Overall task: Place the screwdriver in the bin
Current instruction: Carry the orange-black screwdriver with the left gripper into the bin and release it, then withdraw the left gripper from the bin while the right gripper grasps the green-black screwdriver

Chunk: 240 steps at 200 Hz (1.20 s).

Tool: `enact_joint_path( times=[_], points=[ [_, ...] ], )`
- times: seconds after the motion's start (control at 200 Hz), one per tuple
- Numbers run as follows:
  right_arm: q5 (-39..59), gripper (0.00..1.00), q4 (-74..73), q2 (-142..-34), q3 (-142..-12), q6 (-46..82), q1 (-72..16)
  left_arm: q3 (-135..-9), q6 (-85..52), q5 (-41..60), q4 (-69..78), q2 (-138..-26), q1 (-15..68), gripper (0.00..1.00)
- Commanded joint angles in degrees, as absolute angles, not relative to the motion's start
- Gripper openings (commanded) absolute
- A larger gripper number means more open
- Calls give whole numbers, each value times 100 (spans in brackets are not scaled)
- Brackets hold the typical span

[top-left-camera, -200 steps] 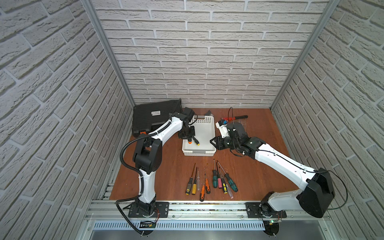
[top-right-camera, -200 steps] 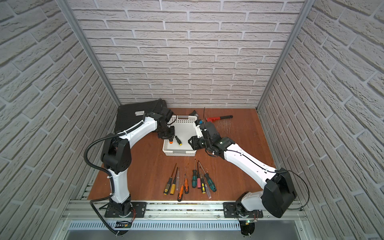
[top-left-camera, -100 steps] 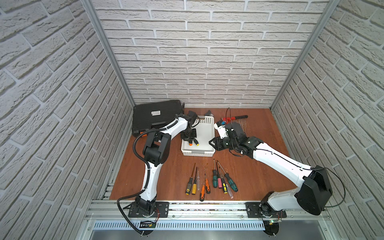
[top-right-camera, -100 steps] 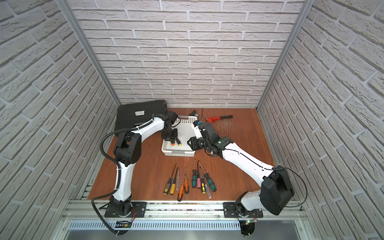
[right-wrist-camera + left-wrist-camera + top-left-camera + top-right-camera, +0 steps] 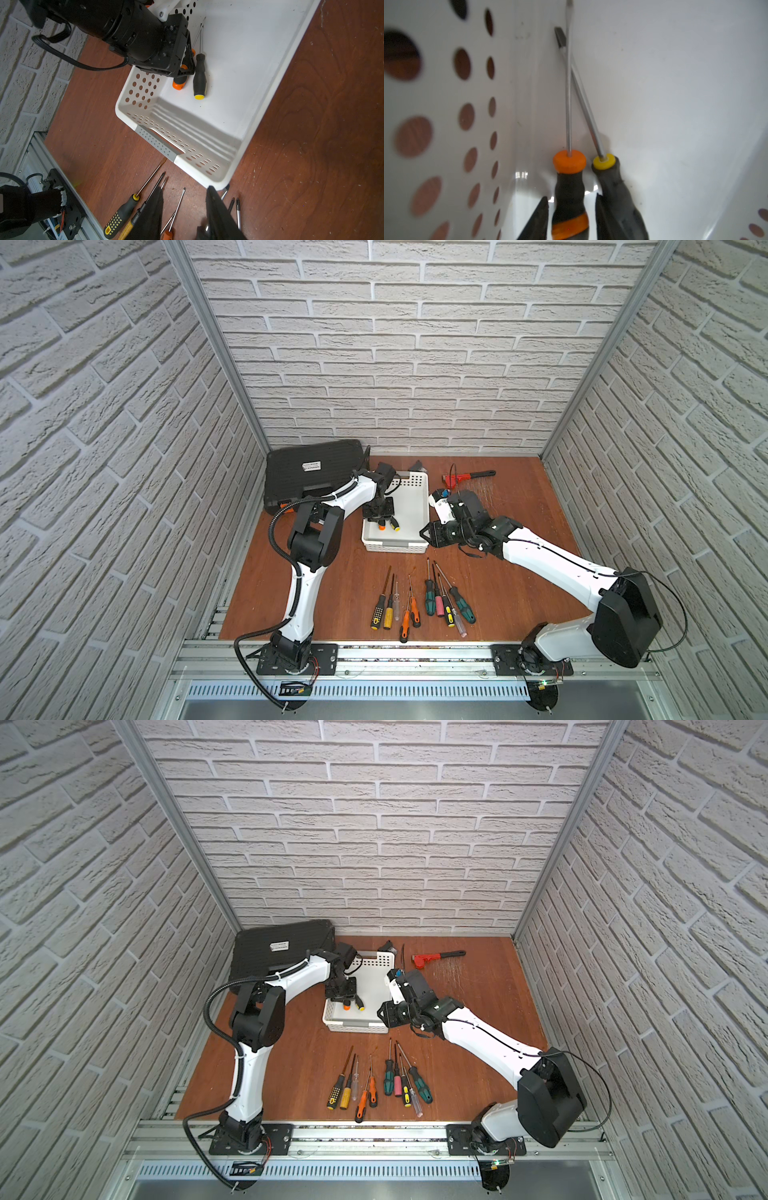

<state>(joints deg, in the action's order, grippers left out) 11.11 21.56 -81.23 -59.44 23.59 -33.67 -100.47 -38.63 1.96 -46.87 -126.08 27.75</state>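
Flat on the floor of the bin [image 5: 675, 93]: the screwdriver [image 5: 569, 182], orange collar, shaft crossing that of 1 yellow-capped driver [image 5: 610, 182] just beside it. Long axis straight out from the left gripper [image 5: 571, 197], handle between jaws parted, a sliver of gap on each side. Likely released; straight lift clear next. Right gripper [image 5: 185, 188] apart, empty, outside the bin's corner, farther off.

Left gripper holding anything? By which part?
Seemingly nothing: left gripper straddles the handle of the orange screwdriver, gaps both sides; it lies in the bin.
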Motion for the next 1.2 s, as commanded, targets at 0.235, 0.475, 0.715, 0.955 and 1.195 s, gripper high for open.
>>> enact_joint_path(
  times=[0.235,0.475,0.715,0.955,1.195],
  points=[
    [769,39,2763,-7666,-6244,2253,-3401,-9770,-3732,-32,-4567,-11704,2985,49],
    [645,43,3302,-7256,-6012,2356,-3410,-8640,-3496,19,-4025,-10314,3177,51],
    [240,43,3985,-7104,-5731,2545,-3709,-7189,-3559,-234,-3776,-8495,3439,53],
    [-385,44,4949,-6935,-5234,3287,-4387,-5737,-4209,-577,-3656,-7051,3604,54],
    [-771,50,5243,-7131,-4857,3890,-5044,-5064,-4606,-798,-3581,-6448,3595,55]
  ],
)
